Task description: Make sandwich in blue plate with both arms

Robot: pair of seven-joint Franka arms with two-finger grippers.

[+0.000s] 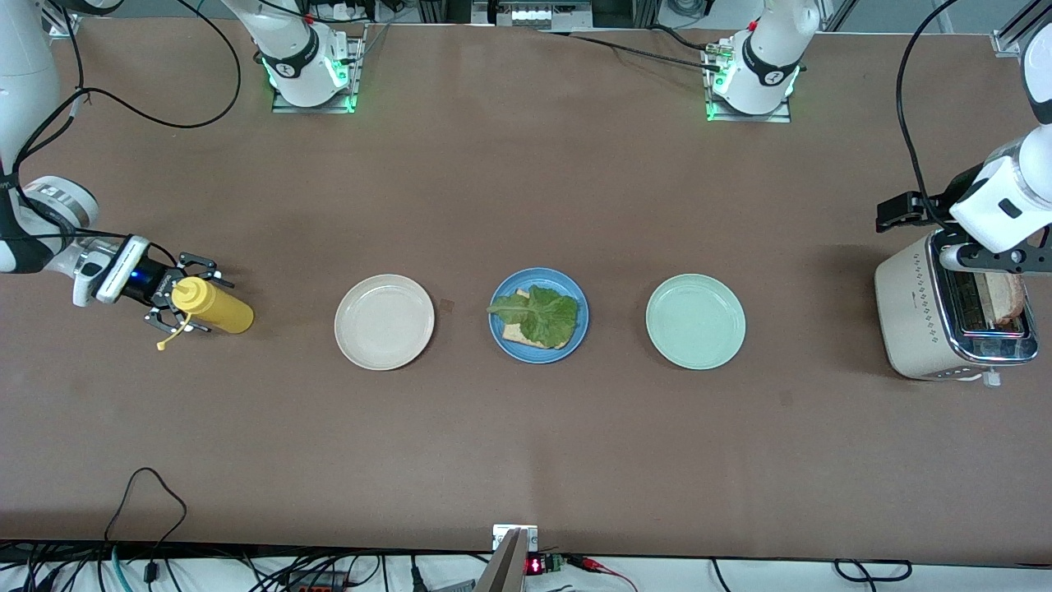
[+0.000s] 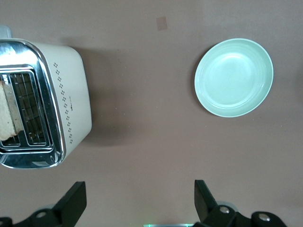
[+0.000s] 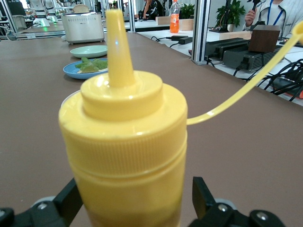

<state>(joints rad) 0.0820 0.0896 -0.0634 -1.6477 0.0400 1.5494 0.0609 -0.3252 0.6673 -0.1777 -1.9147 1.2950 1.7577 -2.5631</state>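
1. The blue plate [image 1: 538,315] sits mid-table between the beige plate [image 1: 384,321] and the pale green plate [image 1: 695,321], with bare table between the rims.
2. On it lies one bread slice [image 1: 521,331] under a lettuce leaf [image 1: 538,314]; a leaf tip reaches the plate's rim.
3. The right gripper [image 1: 182,302], at the right arm's end of the table, has its fingers set apart on either side of the yellow mustard bottle [image 1: 214,305], whose cap dangles on its strap.
4. The left gripper [image 2: 140,201] hangs over the white toaster [image 1: 945,316], fingers spread wide and holding nothing; a bread slice [image 2: 8,116] stands in one slot.
5. The brown tabletop [image 1: 526,460] lies open nearer the front camera.
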